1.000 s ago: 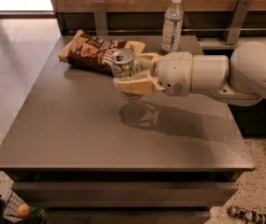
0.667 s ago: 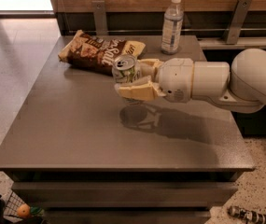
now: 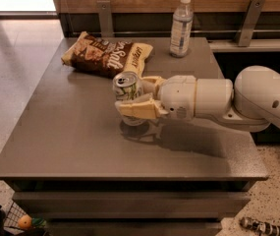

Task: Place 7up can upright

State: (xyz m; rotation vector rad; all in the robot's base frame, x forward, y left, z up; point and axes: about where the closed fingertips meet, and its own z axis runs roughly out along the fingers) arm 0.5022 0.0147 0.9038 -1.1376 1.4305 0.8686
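The two cream fingers (image 3: 138, 110) are closed on the 7up can (image 3: 127, 86), one across its near side and the other behind it at the far side. The gripper (image 3: 130, 95) therefore sits near the middle of the table (image 3: 66, 136), a little toward 12 o'clock. The can stands upright with its shiny top facing up. Its base is right at the tabletop above a dark shadow, and I cannot tell whether it touches the surface.

By count there is one can, one chip bag, one water bottle, and one arm with one gripper of two fingers. The chip bag (image 3: 105, 55) lies flat at 11 o'clock from the can, near it but not touching. The clear water bottle (image 3: 181, 26) stands upright at 1 o'clock, well apart, close to the table's far edge.

The arm (image 3: 257, 100) comes in from 3 o'clock, low and nearly level over the table. Its white wrist (image 3: 196, 98) lies horizontal and the fingers point toward 9 o'clock. The thick rounded link behind the wrist hangs past the table's right edge.
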